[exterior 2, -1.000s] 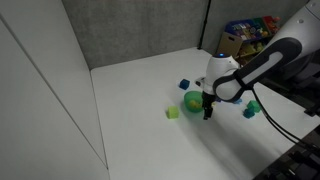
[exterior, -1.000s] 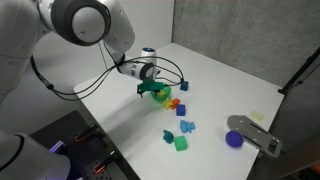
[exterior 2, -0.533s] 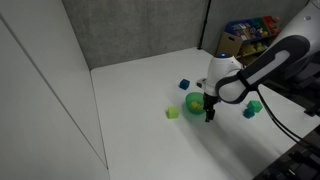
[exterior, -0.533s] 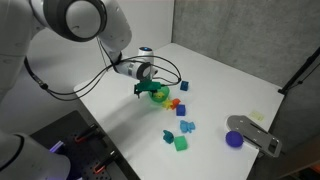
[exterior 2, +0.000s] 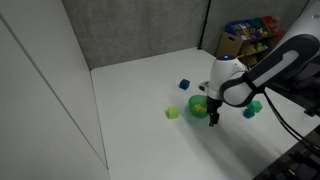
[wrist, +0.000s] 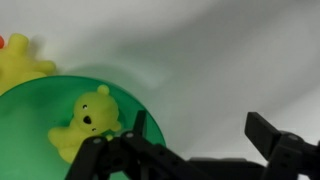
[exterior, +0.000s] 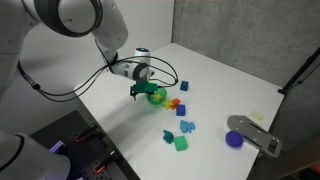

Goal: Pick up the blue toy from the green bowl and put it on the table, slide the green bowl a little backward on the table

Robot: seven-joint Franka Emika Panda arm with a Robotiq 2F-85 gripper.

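Note:
The green bowl [wrist: 40, 120] lies at the left of the wrist view and holds a yellow bear toy [wrist: 88, 122]. No blue toy shows inside it. It also shows in both exterior views [exterior: 157, 95] [exterior 2: 197, 103]. My gripper [wrist: 200, 130] is open and empty, low over the white table [wrist: 220, 60]. Its left finger is at the bowl's rim and its right finger is over bare table. In both exterior views the gripper [exterior: 135, 92] [exterior 2: 212, 118] stands right beside the bowl. A small teal piece [exterior: 168, 136] lies on the table near a green cube [exterior: 181, 143].
Several toy pieces lie beyond the bowl: a blue cube [exterior: 183, 87], a sky-blue piece [exterior: 186, 126], a yellow toy [wrist: 22, 62] and orange bits [exterior: 175, 104]. A purple round object [exterior: 234, 139] and a grey device [exterior: 255, 133] sit far off. A green cube [exterior 2: 172, 113] lies near the bowl.
My gripper has shifted a little away from the toy cluster, staying at the bowl's rim. The green bowl seems to have shifted slightly with it.

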